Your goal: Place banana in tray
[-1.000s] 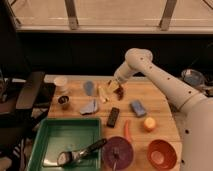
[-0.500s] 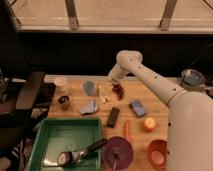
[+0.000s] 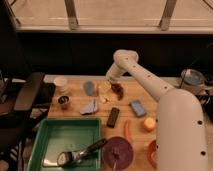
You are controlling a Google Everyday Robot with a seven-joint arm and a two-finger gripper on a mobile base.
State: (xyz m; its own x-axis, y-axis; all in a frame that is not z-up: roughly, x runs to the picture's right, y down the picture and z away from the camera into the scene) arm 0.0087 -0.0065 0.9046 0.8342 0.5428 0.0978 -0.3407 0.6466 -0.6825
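The banana [image 3: 103,98] is a small pale cream piece lying on the wooden table, left of centre. My gripper [image 3: 108,83] hangs from the white arm just above and slightly right of the banana, close to it. The green tray [image 3: 41,136] sits at the front left of the table, well below the banana. A dark utensil with a shiny handle [image 3: 80,152] lies inside the tray.
Around the banana are a blue-grey piece [image 3: 90,88], a blue-grey cloth [image 3: 90,107], a dark red item [image 3: 117,90] and a black block [image 3: 113,116]. Further off are a blue sponge [image 3: 136,107], orange carrot [image 3: 127,131], round fruit [image 3: 149,124], purple plate [image 3: 117,152] and white cup [image 3: 61,82].
The arm has swung left and the gripper has come down closer to the banana. The banana and the other things have not moved.
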